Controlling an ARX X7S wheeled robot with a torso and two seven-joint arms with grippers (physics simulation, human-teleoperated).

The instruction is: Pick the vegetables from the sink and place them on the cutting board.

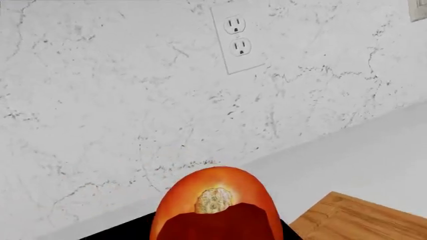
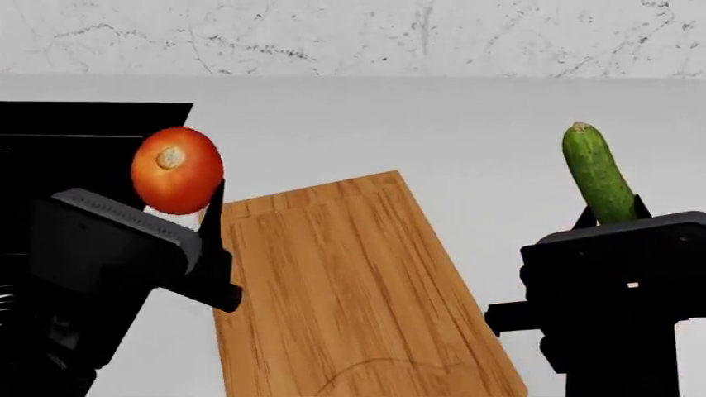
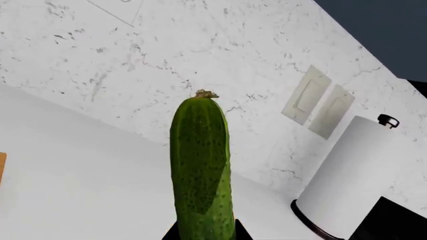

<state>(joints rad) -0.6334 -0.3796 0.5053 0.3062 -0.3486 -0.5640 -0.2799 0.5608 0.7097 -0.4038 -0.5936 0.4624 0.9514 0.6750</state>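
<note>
My left gripper (image 2: 188, 197) is shut on the round red-orange tomato (image 2: 177, 169) and holds it in the air by the far left corner of the wooden cutting board (image 2: 342, 289), between board and black sink (image 2: 88, 124). The left wrist view shows the tomato (image 1: 213, 205) close up, stem scar facing the camera, with a board corner (image 1: 360, 220) beside it. My right gripper (image 2: 612, 213) is shut on the lower end of the dark green cucumber (image 2: 596, 172), held upright above the counter to the right of the board. The right wrist view shows the cucumber (image 3: 200, 170) standing up.
The white counter (image 2: 474, 132) runs to a marble backsplash (image 2: 353, 33). A wall outlet (image 1: 237, 37) is behind the tomato. A paper towel roll (image 3: 347, 175) and wall switches (image 3: 313, 100) stand beyond the cucumber.
</note>
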